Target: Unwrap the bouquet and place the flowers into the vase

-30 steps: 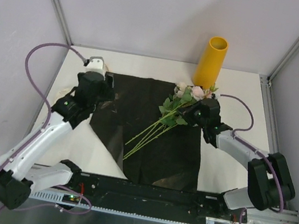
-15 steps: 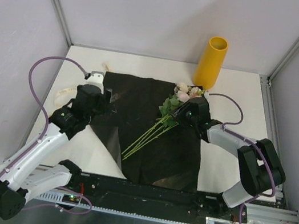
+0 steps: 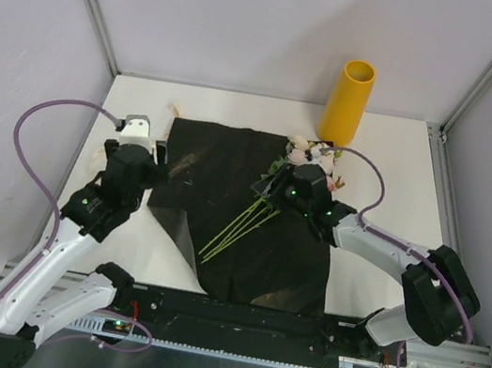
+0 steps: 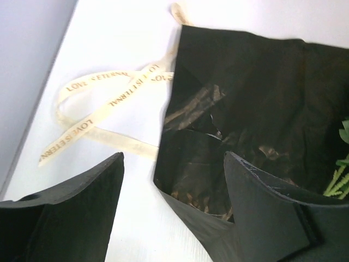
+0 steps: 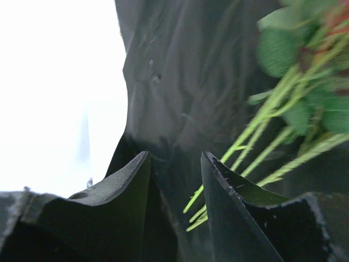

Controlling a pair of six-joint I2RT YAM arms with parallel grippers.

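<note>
One bunch of pink and cream roses [image 3: 241, 224] on thin green stems lay on the opened glossy black wrapping sheet [image 3: 211, 164], near the tall mustard-yellow vase [image 3: 348, 102]. The left gripper [image 4: 173, 164] and the right gripper [image 5: 174, 158] stood with jaws apart, empty. We feared the right pinching sheet along with stems.

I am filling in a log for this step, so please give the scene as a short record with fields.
wrapping sheet: black, spread open but for the folded front left corner
flowers: lying on the sheet, outside the vase
vase: yellow, upright, beyond the sheet
ribbon: cream, loose at the sheet's left edge
left gripper: open, holding nothing
right gripper: open above the stems
</note>
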